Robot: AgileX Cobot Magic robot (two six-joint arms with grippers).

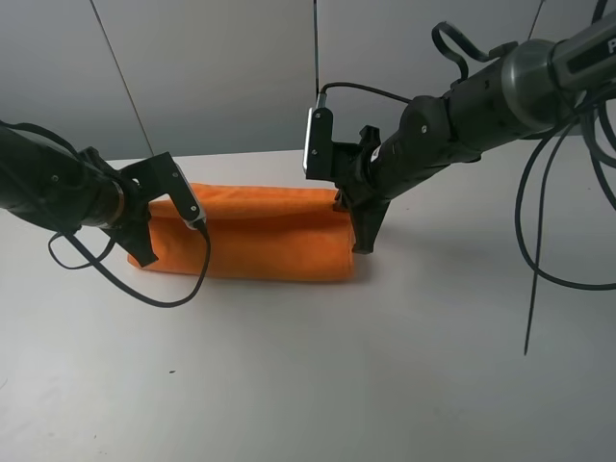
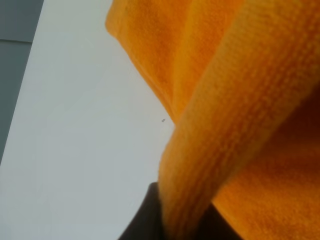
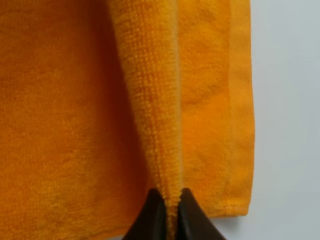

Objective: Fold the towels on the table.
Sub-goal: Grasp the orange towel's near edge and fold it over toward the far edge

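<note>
The near half of the white table (image 1: 308,385) is bare apart from a tiny dark speck towards its left side. Past that, the orange towel (image 1: 260,241) lies across the middle of the table as a long doubled-over band running from left to right, its near edge rounded and resting on the surface. A black cable (image 1: 168,294) from the left arm droops in a loop onto the table just in front of the towel's left end. The left claw (image 1: 146,252) is at that left end, pressed together and pinching the towel; its wrist view shows a thick ridge of orange cloth rising out of a dark fingertip (image 2: 145,222), with more of the towel lying flat behind and white table beside it. The right claw (image 1: 363,241) points down at the towel's right end, also pinching the towel: in its wrist view the two dark fingertips (image 3: 152,215) meet on a narrow raised fold of fabric, just beside the towel's stitched edge. Behind the towel a strip of table runs to the far edge, and beyond it stands a grey wall (image 1: 221,77).
</note>
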